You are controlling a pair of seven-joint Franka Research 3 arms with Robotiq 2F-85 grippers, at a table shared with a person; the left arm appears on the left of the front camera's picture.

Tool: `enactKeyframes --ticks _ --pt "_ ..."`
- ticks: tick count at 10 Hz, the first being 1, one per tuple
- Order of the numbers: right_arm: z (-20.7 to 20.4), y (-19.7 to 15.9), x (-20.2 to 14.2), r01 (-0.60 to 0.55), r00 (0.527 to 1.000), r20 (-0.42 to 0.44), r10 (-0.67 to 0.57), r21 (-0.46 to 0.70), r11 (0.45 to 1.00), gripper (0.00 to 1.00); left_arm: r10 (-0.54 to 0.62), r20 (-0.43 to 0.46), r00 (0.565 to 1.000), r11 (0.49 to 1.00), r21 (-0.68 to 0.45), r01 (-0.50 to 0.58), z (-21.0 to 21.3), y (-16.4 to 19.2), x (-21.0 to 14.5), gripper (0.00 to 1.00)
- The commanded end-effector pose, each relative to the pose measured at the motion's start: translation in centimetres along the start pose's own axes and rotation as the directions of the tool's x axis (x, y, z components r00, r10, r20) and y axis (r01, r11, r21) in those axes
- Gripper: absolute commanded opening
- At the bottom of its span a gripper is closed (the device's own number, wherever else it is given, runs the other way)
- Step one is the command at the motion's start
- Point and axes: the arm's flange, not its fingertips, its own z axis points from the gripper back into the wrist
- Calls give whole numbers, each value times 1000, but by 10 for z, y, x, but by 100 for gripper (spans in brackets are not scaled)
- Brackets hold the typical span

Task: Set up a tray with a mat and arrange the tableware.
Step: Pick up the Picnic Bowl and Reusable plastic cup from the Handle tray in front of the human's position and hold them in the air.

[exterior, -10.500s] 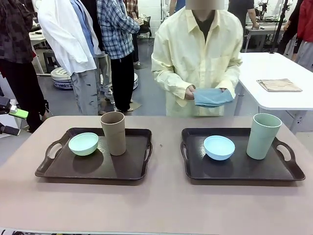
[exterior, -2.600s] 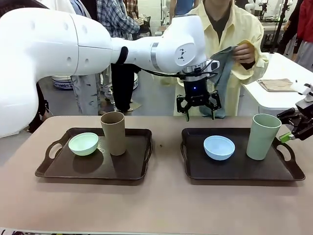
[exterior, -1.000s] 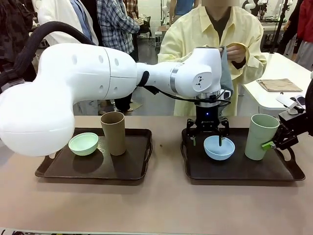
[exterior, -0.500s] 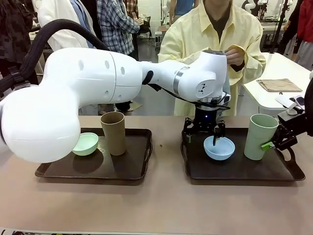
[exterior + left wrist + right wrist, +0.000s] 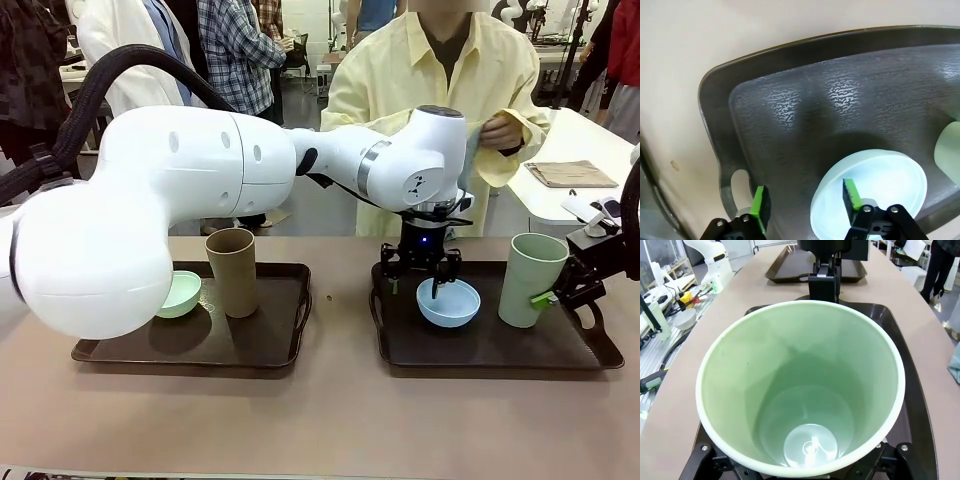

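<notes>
Tableware on the right-hand tray [image 5: 480, 362] now engaged at both pieces. Found left of tray centre, toward 9 o'clock: light blue bowl [image 5: 450, 303], right way up. Found toward 3 o'clock: pale green tumbler [image 5: 527, 280], standing upright. Noted of the left gripper [image 5: 417, 286]: brought down over the last seconds from above the tray's 12 o'clock edge to the bowl, jaws apart and straddling its rim. Confirmed in the left wrist view, with one green pad [image 5: 851, 195] inside the bowl and the other over bare tray floor. No clamp on the rim as yet. Noted of the right gripper [image 5: 545, 295]: standing clear at 3 o'clock of the tumbler earlier, now closed on its lower wall. Tumbler since shifted a little toward 9 o'clock but still upright; read as the start of a lift, not confirmed. Noted of the mat [image 5: 473, 165]: folded in both hands earlier, now shaken out and held up behind the left arm by the person's hand [image 5: 500, 130]. Judged a clearing of this tray ahead of laying the mat, with bowl and tumbler to go back on top afterwards. Left-hand tray [image 5: 190, 357] at 9 o'clock, carrying brown tumbler [image 5: 231, 272] and mint green bowl [image 5: 183, 293], unchanged.
</notes>
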Motion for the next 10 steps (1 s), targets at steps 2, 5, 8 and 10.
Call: enactKeyframes --ticks 2,5,8,10 --pt "-4 -3 -2 -31 999 13 31 -10 999 0 4 24 1000 1000 6 -4 4 -7 10 0" --pt "-4 -2 -2 -27 1000 13 27 2 1000 24 -8 -1 1000 1000 -11 8 5 -8 9 0" --pt "-3 -2 -3 -28 999 17 28 6 1000 24 -9 -2 1000 1000 -10 9 5 -9 8 0" --pt "-3 -1 -3 -26 999 21 26 9 1000 0 -9 -9 1000 1000 -11 9 4 -8 6 0"
